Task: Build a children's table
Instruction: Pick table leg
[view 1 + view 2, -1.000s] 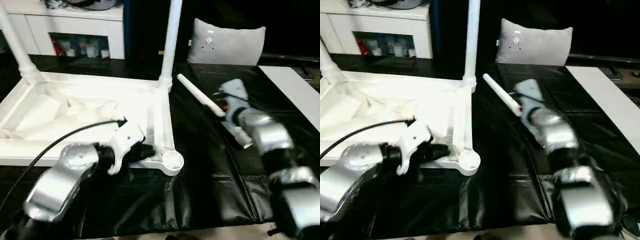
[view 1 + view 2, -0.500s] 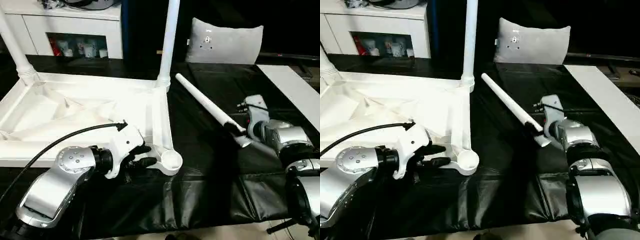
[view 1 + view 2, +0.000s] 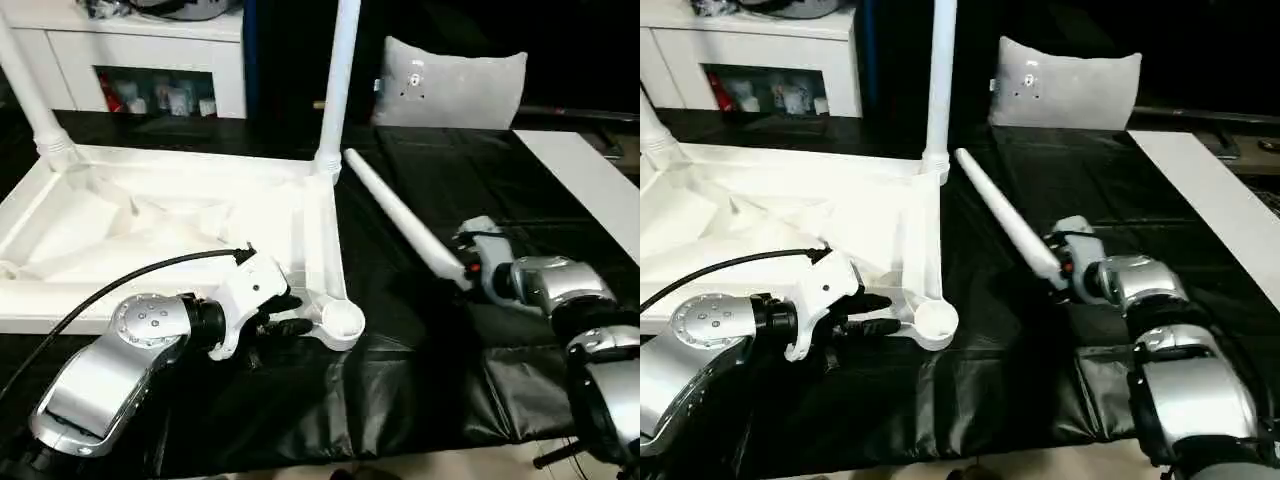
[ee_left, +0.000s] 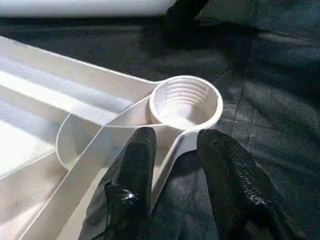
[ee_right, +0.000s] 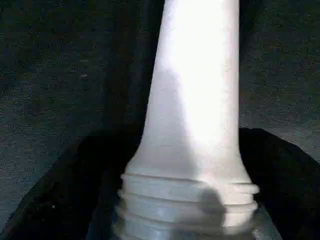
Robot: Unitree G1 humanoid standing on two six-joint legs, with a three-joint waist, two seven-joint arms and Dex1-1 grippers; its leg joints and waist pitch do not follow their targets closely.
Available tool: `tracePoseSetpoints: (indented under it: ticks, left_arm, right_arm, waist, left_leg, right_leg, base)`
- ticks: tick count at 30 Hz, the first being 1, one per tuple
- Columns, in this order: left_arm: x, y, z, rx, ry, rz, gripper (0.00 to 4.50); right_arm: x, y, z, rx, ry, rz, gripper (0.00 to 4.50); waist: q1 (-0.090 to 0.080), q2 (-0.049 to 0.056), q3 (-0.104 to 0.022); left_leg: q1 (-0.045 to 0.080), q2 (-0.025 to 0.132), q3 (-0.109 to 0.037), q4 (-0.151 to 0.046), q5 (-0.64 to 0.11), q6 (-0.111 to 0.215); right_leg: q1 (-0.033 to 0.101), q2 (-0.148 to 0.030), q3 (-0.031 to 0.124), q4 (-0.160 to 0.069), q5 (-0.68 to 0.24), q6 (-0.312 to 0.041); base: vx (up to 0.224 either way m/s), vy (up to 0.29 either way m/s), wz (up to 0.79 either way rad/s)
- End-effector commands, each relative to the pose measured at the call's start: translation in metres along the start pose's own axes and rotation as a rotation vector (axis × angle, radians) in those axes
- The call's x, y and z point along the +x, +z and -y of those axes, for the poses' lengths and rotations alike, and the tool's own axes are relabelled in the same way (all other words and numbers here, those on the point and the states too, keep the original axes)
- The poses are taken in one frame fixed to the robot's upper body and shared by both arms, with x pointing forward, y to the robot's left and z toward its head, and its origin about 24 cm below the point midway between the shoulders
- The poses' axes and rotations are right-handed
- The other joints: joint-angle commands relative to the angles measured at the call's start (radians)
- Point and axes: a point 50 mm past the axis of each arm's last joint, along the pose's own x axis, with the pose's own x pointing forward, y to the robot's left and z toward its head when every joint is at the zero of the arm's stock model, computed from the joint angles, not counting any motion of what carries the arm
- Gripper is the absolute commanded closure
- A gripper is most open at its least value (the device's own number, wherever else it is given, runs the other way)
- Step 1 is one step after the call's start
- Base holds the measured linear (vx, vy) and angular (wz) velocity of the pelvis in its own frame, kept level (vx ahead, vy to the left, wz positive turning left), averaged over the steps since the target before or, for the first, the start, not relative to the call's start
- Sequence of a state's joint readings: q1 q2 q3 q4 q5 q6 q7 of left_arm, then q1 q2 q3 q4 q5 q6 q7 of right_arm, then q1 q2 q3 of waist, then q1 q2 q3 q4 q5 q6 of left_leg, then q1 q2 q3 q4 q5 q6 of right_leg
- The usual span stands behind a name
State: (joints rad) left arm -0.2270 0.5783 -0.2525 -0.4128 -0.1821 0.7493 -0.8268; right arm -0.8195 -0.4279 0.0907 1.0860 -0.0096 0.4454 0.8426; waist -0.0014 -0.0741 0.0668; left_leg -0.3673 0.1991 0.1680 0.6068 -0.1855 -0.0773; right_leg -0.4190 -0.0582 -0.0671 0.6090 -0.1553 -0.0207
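Two legs (image 3: 336,90) already stand upright in the far corner sockets of the top (image 3: 180,225), which lies underside up on black sheeting (image 3: 400,380); their upper ends are cut off by the frame. A third leg (image 3: 1005,218) lies slanting beside the top, its threaded end pinched in the right jaws (image 3: 1058,268). The left jaws (image 4: 172,165) straddle the rim by the near socket (image 4: 184,102), fingers spread. A cushion (image 3: 448,88) leans behind, and a board (image 3: 590,185) is cut by the right edge. No writing is legible.
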Motion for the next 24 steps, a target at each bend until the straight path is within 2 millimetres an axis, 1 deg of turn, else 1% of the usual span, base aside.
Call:
tracePoseSetpoints:
  ticks: [1, 2, 4, 5, 7, 8, 9, 11, 12, 13, 14, 15, 16, 17, 19, 22, 24]
  left_arm:
    - [0.000, 0.002, 0.002, 0.014, -0.013, -0.002, 2.87]
    - [-0.001, 0.002, 0.002, 0.016, -0.015, -0.005, 2.87]
    - [-0.001, 0.002, 0.003, 0.017, -0.016, -0.007, 2.87]
    - [-0.002, 0.002, 0.004, 0.019, -0.020, -0.010, 2.87]
    - [-0.003, 0.002, 0.004, 0.020, -0.023, -0.014, 2.87]
    - [-0.003, 0.001, 0.005, 0.021, -0.027, -0.018, 2.87]
    - [-0.004, 0.001, 0.005, 0.019, -0.026, -0.021, 2.87]
    - [-0.005, 0.002, 0.005, 0.018, -0.025, -0.020, 2.87]
    - [-0.006, 0.003, 0.006, 0.013, -0.020, -0.013, 2.87]
    - [-0.006, 0.004, 0.006, 0.014, -0.015, -0.005, 2.87]
    - [-0.006, 0.005, 0.006, 0.016, -0.012, 0.000, 2.87]
    - [-0.006, 0.005, 0.006, 0.017, -0.010, 0.003, 2.87]
    - [-0.006, 0.005, 0.006, 0.017, -0.010, 0.003, 2.87]
    - [-0.006, 0.006, 0.005, 0.019, -0.008, 0.007, 2.87]
    - [-0.005, 0.007, 0.005, 0.022, -0.005, 0.013, 2.87]
    - [-0.004, 0.009, 0.005, 0.027, -0.004, 0.018, 2.87]
    - [-0.003, 0.010, 0.005, 0.030, -0.005, 0.020, 2.87]
  right_arm:
    - [0.010, -0.005, -0.011, -0.015, 0.047, -0.016, 0.00]
    - [0.014, -0.004, -0.016, -0.024, 0.057, -0.004, 0.00]
    - [0.016, -0.003, -0.019, -0.028, 0.063, 0.003, 0.00]
    - [0.018, -0.003, -0.023, -0.030, 0.070, 0.006, 0.00]
    - [0.020, -0.002, -0.026, -0.037, 0.075, 0.012, 0.00]
    - [0.022, -0.002, -0.028, -0.038, 0.075, 0.018, 0.00]
    - [0.024, -0.001, -0.032, -0.040, 0.082, 0.028, 0.00]
    - [0.024, -0.001, -0.033, -0.040, 0.083, 0.030, 0.00]
    - [0.028, 0.000, -0.041, -0.044, 0.097, 0.040, 0.00]
    - [0.030, 0.000, -0.047, -0.046, 0.106, 0.046, 0.00]
    - [0.031, 0.000, -0.051, -0.047, 0.111, 0.051, 0.00]
    - [0.031, 0.001, -0.052, -0.047, 0.113, 0.053, 0.00]
    - [0.031, 0.001, -0.052, -0.047, 0.113, 0.053, 0.00]
    - [0.033, 0.001, -0.055, -0.034, 0.103, 0.063, 0.00]
    - [0.036, 0.002, -0.060, -0.012, 0.084, 0.091, 0.00]
    - [0.038, 0.004, -0.066, 0.031, 0.063, 0.134, 0.00]
    - [0.039, 0.004, -0.069, 0.064, 0.041, 0.158, 0.00]
  waist:
    - [0.004, 0.008, -0.055]
    - [0.002, 0.008, -0.055]
    - [-0.001, 0.009, -0.055]
    - [-0.003, 0.006, -0.056]
    - [-0.003, 0.009, -0.055]
    - [-0.005, 0.007, -0.056]
    - [-0.004, 0.004, -0.057]
    - [-0.005, 0.008, -0.056]
    - [-0.005, 0.007, -0.057]
    - [-0.005, 0.007, -0.057]
    - [-0.005, 0.007, -0.056]
    - [-0.006, 0.008, -0.056]
    - [-0.007, 0.006, -0.060]
    - [-0.007, 0.009, -0.060]
    - [-0.007, 0.011, -0.059]
    - [-0.011, 0.010, -0.061]
    - [-0.009, 0.011, -0.061]
  left_leg:
    - [0.003, 0.024, -0.008, -0.066, -0.298, 0.000]
    - [0.002, 0.024, -0.008, -0.066, -0.301, -0.002]
    - [0.003, 0.024, -0.010, -0.067, -0.309, -0.005]
    - [0.004, 0.024, -0.009, -0.066, -0.307, -0.005]
    - [0.005, 0.025, -0.010, -0.067, -0.310, -0.006]
    - [0.005, 0.025, -0.010, -0.067, -0.317, -0.008]
    - [0.007, 0.025, -0.010, -0.066, -0.315, -0.008]
    - [0.005, 0.026, -0.011, -0.069, -0.313, -0.011]
    - [0.008, 0.026, -0.010, -0.067, -0.319, -0.012]
    - [0.006, 0.026, -0.010, -0.069, -0.312, -0.015]
    - [0.005, 0.027, -0.012, -0.072, -0.318, -0.017]
    - [0.006, 0.026, -0.011, -0.071, -0.322, -0.017]
    - [0.005, 0.026, -0.012, -0.070, -0.319, -0.019]
    - [0.007, 0.025, -0.011, -0.070, -0.317, -0.020]
    - [0.008, 0.025, -0.010, -0.069, -0.319, -0.023]
    - [0.007, 0.024, -0.012, -0.072, -0.324, -0.033]
    - [0.011, 0.024, -0.012, -0.071, -0.330, -0.034]
  right_leg:
    - [0.044, -0.065, 0.038, -0.088, -0.485, -0.153]
    - [0.044, -0.064, 0.037, -0.088, -0.492, -0.149]
    - [0.043, -0.065, 0.036, -0.090, -0.510, -0.140]
    - [0.042, -0.065, 0.037, -0.091, -0.510, -0.138]
    - [0.041, -0.065, 0.037, -0.091, -0.513, -0.138]
    - [0.040, -0.064, 0.036, -0.091, -0.516, -0.138]
    - [0.040, -0.065, 0.037, -0.091, -0.513, -0.137]
    - [0.040, -0.064, 0.038, -0.088, -0.506, -0.136]
    - [0.038, -0.065, 0.038, -0.090, -0.510, -0.137]
    - [0.040, -0.064, 0.039, -0.087, -0.495, -0.136]
    - [0.040, -0.063, 0.038, -0.088, -0.501, -0.129]
    - [0.039, -0.062, 0.038, -0.090, -0.506, -0.124]
    - [0.042, -0.065, 0.039, -0.088, -0.507, -0.123]
    - [0.039, -0.064, 0.040, -0.089, -0.508, -0.125]
    - [0.037, -0.065, 0.040, -0.091, -0.510, -0.124]
    - [0.040, -0.063, 0.039, -0.089, -0.502, -0.115]
    - [0.036, -0.063, 0.040, -0.091, -0.507, -0.111]
  base:
    - [0.000, 0.000, 0.00]
    - [0.000, 0.000, 0.00]
    - [0.000, 0.000, 0.00]
    - [0.000, 0.000, 0.00]
    - [0.000, 0.000, 0.00]
    - [0.000, 0.000, 0.00]
    - [0.000, 0.000, 0.00]
    - [0.000, 0.000, 0.00]
    - [0.000, 0.000, 0.00]
    - [0.000, 0.000, 0.00]
    - [0.000, 0.000, 0.00]
    - [0.000, 0.000, 0.00]
    - [0.000, 0.000, 0.00]
    - [0.000, 0.000, 0.00]
    - [0.000, 0.000, 0.00]
    - [0.000, 0.000, 0.00]
    - [0.000, 0.000, 0.00]
